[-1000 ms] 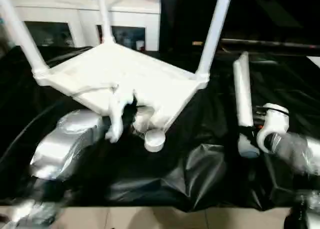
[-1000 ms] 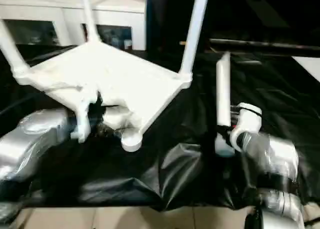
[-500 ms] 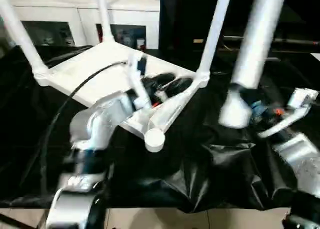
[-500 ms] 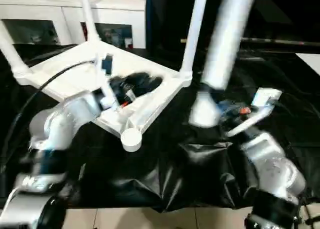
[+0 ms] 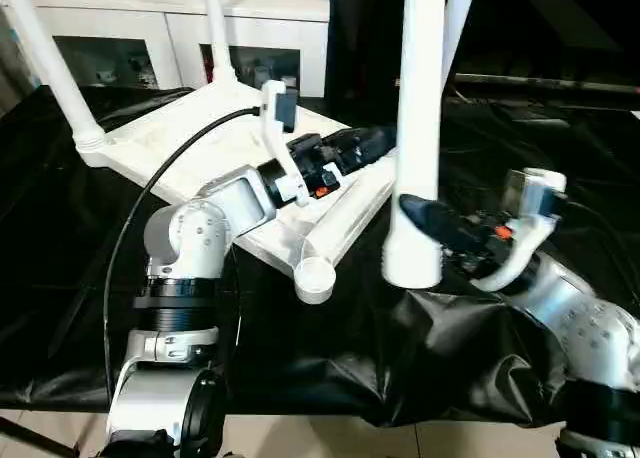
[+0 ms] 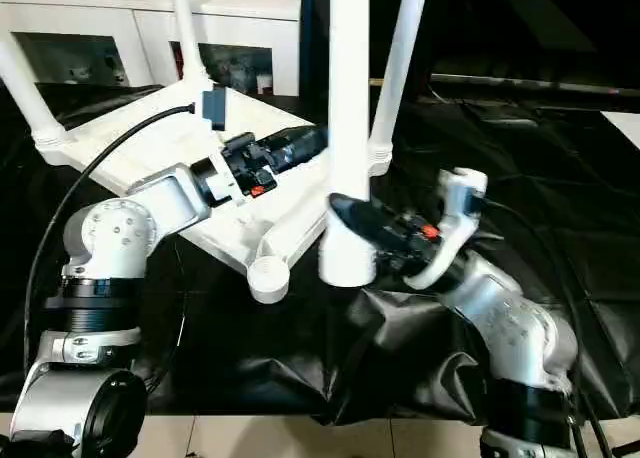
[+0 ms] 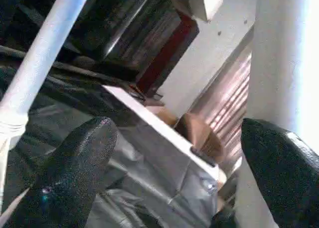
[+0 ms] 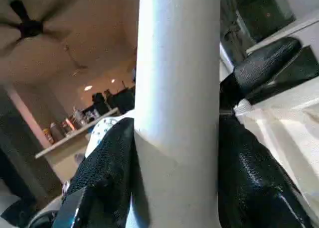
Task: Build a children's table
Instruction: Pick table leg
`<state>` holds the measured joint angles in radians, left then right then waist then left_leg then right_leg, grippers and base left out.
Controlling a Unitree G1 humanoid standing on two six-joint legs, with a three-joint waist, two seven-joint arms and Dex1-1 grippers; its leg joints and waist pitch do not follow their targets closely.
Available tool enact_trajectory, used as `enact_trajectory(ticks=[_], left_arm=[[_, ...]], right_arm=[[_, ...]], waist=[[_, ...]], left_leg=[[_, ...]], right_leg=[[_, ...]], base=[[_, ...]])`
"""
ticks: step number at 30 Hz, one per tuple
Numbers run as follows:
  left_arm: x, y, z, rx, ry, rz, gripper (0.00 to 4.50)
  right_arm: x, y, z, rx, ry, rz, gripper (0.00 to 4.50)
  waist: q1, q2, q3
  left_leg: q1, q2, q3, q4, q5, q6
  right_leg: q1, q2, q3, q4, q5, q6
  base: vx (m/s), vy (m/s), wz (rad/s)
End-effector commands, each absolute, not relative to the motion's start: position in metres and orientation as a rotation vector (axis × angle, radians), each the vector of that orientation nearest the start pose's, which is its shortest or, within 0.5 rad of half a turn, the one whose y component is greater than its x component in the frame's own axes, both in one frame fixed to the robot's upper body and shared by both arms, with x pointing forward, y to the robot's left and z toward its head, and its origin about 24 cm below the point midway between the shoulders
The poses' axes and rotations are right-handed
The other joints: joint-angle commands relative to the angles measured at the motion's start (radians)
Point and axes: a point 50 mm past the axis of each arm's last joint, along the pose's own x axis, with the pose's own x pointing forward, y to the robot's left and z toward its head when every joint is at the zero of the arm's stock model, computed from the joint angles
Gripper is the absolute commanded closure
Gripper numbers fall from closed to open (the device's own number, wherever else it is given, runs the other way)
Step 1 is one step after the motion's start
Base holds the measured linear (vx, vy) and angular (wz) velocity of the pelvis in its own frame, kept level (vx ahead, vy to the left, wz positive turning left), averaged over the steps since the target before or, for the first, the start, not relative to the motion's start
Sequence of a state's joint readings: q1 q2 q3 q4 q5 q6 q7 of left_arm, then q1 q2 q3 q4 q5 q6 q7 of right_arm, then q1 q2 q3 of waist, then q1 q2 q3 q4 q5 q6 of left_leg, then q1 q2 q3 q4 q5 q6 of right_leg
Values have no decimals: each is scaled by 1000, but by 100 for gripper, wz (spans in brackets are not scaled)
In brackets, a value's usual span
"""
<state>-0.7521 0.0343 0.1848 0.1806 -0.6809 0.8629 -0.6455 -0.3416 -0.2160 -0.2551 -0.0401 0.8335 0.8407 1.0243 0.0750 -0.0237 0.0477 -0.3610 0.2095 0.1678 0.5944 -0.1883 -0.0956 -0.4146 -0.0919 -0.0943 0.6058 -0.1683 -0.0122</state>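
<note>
Nearest, the empty corner socket [image 5: 316, 278] of the upside-down tabletop [image 5: 175, 143] faces the robot w/ nothing in it yet, over the black sheet [image 5: 300, 358]. Just beside it to the right, the right gripper [image 5: 425, 223] is clamped around the 4th leg [image 5: 418, 128] near its lower end, leg held upright, its base hanging just right of the socket, not in it. Judgement: leg needs shifting left over the socket, kept plumb, then pushed straight down; tilt would likely jam it on the rim. Further back, the left gripper [image 5: 365, 146] hovers over the tabletop's ribbed underside, fingers [image 7: 75, 173] spread wide, grasping nothing; it looks placed to press the top down and brace it during insertion. Beyond, 3 fitted legs [image 5: 45, 63] stand up from the other corners, w/ the white cabinet [image 5: 160, 28] farthest back.
</note>
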Motion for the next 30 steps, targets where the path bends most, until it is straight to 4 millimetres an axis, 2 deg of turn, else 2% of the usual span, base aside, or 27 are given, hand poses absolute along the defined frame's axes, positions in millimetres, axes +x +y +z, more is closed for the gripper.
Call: enact_trajectory(ticks=[1, 8, 9, 10, 11, 12, 14, 18, 23, 24, 27, 28, 30], left_arm=[[330, 66, 193, -675, 82, -1159, 0], [320, 70, 192, -707, 90, -1265, 0], [317, 70, 191, -700, 95, -1302, 0], [315, 69, 191, -697, 97, -1313, 27], [315, 69, 191, -697, 97, -1313, 34], [312, 70, 191, -704, 94, -1345, 34], [312, 72, 191, -712, 87, -1343, 7], [311, 73, 189, -681, 103, -1350, 2], [313, 70, 183, -623, 133, -1334, 0], [314, 70, 183, -623, 137, -1326, 36], [318, 73, 183, -631, 139, -1303, 39], [320, 74, 183, -632, 139, -1291, 66], [321, 75, 184, -635, 138, -1283, 78]], right_arm=[[275, -145, 121, 714, 87, 1237, 257], [276, -142, 120, 693, 108, 1250, 257], [276, -142, 120, 686, 112, 1257, 258], [276, -142, 119, 684, 113, 1260, 259], [276, -142, 119, 684, 113, 1260, 259], [275, -143, 119, 677, 116, 1261, 259], [275, -144, 120, 678, 114, 1260, 259], [274, -146, 119, 651, 134, 1269, 259], [272, -143, 114, 585, 192, 1310, 260], [271, -142, 113, 565, 209, 1317, 260], [272, -141, 110, 543, 226, 1320, 260], [273, -141, 110, 541, 226, 1320, 260], [273, -141, 110, 540, 225, 1320, 260]], waist=[[5, -12, -65], [15, -12, -67], [15, -12, -67], [15, -12, -66], [15, -12, -65], [15, -15, -65], [15, -16, -64], [14, -13, -64], [14, -9, -65], [13, -11, -65], [13, -10, -65], [14, -10, -66], [14, -11, -67]], left_leg=[[-7, 6, 7, -62, -113, 51], [-6, 9, 8, -63, -91, 51], [-5, 10, 8, -63, -92, 46], [-5, 11, 9, -63, -94, 47], [-5, 10, 9, -63, -100, 46], [-6, 9, 10, -63, -102, 46], [-8, 8, 10, -63, -109, 45], [-7, 7, 9, -63, -110, 42], [-6, 10, 8, -64, -108, 39], [-7, 9, 8, -63, -109, 37], [-7, 7, 8, -62, -113, 35], [-7, 7, 8, -62, -118, 36], [-6, 8, 7, -62, -116, 37]], right_leg=[[65, -41, 38, -87, -315, -125], [65, -41, 41, -79, -272, -135], [65, -42, 41, -78, -261, -147], [64, -40, 42, -77, -252, -153], [63, -40, 42, -78, -254, -154], [65, -41, 42, -79, -261, -150], [67, -41, 42, -81, -282, -137], [67, -40, 41, -84, -299, -119], [67, -39, 42, -80, -272, -128], [68, -38, 41, -81, -268, -129], [69, -39, 42, -82, -275, -126], [68, -39, 41, -82, -282, -126], [68, -39, 41, -80, -277, -128]], base=[[0, 0, 0], [0, 0, 0], [0, 0, 0], [0, 0, 0], [0, 0, 0], [0, 0, 0], [0, 0, 0], [0, 0, 0], [0, 0, 0], [0, 0, 0], [0, 0, 0], [0, 0, 0], [0, 0, 0]])
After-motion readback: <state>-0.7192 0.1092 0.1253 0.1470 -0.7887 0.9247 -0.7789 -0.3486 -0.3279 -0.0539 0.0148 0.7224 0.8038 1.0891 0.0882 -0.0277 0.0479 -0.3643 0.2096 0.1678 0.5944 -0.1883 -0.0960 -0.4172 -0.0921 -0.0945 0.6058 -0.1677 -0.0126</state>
